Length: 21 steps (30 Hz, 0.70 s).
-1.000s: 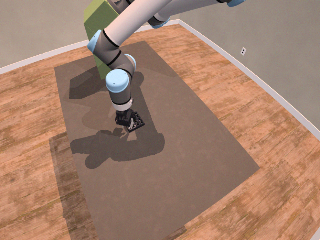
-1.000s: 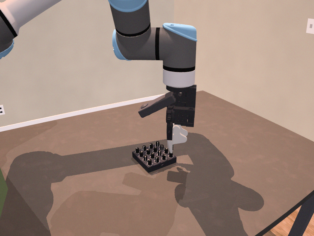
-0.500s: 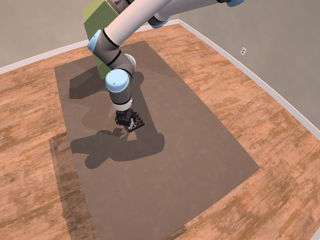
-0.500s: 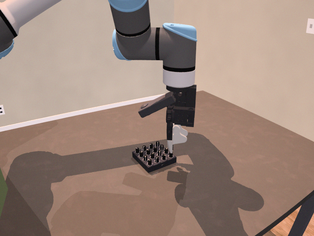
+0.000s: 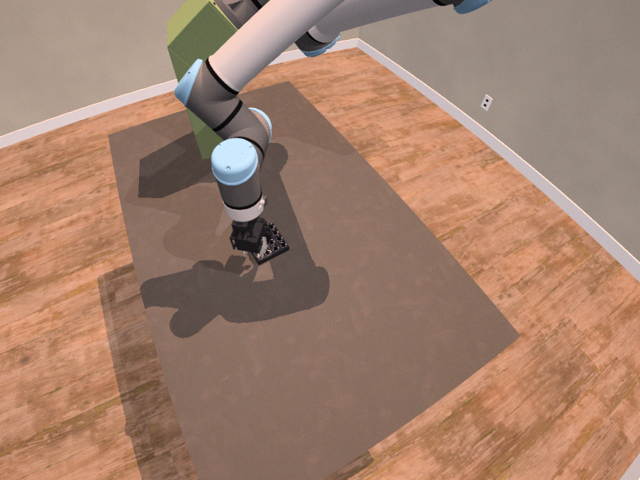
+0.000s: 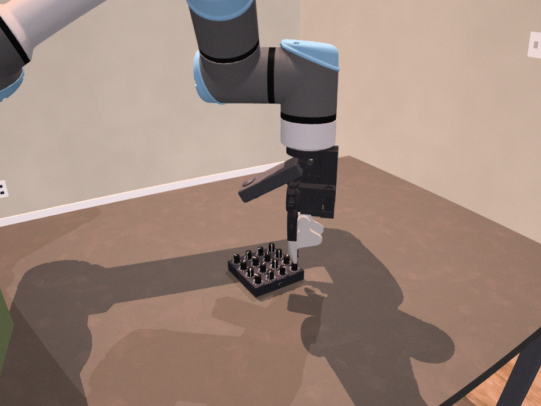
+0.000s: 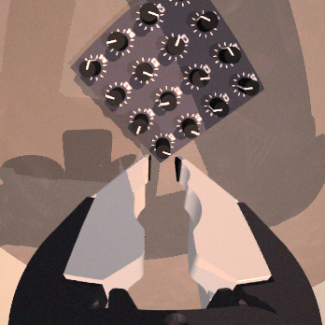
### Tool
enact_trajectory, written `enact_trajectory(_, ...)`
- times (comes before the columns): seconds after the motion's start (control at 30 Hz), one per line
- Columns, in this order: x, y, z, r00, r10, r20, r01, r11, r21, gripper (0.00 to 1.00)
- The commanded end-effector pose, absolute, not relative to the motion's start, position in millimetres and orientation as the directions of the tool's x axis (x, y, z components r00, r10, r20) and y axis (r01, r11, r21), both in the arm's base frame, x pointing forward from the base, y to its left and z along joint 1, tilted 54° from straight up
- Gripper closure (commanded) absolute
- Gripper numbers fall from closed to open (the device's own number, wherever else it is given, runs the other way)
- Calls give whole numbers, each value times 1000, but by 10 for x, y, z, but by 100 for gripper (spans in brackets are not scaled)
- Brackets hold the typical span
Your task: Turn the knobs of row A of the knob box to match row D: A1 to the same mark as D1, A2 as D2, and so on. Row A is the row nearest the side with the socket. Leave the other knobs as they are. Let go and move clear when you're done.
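Knob box (image 5: pixel 274 255) (image 6: pixel 268 289) (image 7: pixel 132 58): flat on tabletop (image 5: pixel 371 309) (image 6: pixel 174 367) (image 7: pixel 37 112) | end effector (image 5: pixel 259 254) (image 6: pixel 294 261) (image 7: pixel 162 158): vert., tips slightly apart, nothing pinched | pos.: at corner knob (image 6: pixel 294 266) (image 7: pixel 162 147), socket-side row

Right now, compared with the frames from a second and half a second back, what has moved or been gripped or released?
Nothing visibly changed in the top and exterior views: the arm, gripper and knob box stayed put. No grasp or release shows. The wrist view has no earlier picture to compare.
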<state>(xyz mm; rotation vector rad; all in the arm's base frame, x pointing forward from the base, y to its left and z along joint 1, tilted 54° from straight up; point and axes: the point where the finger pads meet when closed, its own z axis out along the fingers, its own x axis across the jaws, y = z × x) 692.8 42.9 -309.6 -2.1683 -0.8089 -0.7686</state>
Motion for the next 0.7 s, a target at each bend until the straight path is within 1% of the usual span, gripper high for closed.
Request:
enact_trajectory(0.0, 6925, 426, -3090, 631, 316, 709, 724, -570, -390, 89)
enact_trajectory(0.67, 6898, 448, -3076, 631, 316, 709, 724, -570, -390, 89)
